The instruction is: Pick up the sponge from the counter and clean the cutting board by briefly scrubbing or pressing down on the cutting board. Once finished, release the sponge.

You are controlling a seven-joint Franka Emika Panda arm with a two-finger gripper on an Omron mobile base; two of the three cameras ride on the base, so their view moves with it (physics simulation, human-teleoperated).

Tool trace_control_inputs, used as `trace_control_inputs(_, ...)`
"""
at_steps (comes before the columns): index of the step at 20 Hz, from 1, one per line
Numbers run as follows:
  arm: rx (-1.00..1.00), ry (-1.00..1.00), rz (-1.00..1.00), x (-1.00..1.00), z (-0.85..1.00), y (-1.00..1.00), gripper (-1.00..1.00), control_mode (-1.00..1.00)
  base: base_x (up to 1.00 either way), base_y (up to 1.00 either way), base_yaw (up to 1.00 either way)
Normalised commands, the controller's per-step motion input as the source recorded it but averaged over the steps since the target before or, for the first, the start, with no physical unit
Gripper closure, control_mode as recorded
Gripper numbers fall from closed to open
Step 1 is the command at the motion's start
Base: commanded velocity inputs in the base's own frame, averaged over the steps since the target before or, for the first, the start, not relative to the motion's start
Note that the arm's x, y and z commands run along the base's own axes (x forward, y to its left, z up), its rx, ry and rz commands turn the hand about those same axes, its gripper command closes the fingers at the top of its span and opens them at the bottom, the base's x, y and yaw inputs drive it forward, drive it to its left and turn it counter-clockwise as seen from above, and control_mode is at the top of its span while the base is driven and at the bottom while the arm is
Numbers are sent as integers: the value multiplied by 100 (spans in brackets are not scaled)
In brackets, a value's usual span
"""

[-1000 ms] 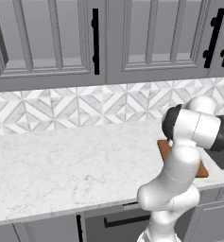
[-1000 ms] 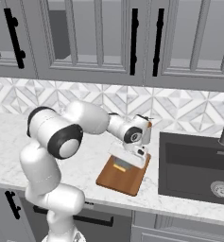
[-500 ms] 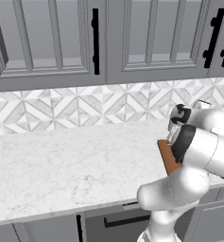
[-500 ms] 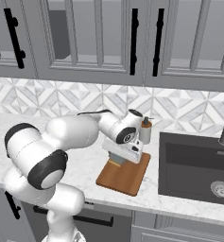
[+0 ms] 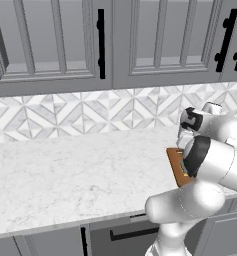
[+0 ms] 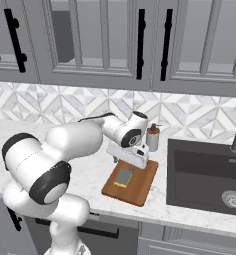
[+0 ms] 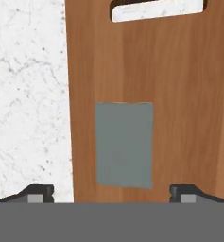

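While the small grey-topped sponge point(image 7: 124, 144) lies flat mid-way on the reddish-brown wooden cutting board point(image 7: 179, 94) near the white marble counter's point(image 7: 28, 94) front edge, the gripper point(image 7: 112, 193), fingers apart and empty, should lift straight up without nudging it.

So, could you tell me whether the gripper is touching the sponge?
Apart: in the hand view the gripper fingertips stand wide of the sponge lying on the cutting board.
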Motion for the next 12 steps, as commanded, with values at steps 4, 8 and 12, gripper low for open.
trace_control_inputs(4,0,-6,-3,-25,41,-8,-100,-100,0,0,0)
trace_control_inputs(8,0,-19,0,-90,57,0,-100,-100,0,0,0)
trace_control_inputs(12,0,-22,0,-93,74,9,-100,-100,0,0,0)
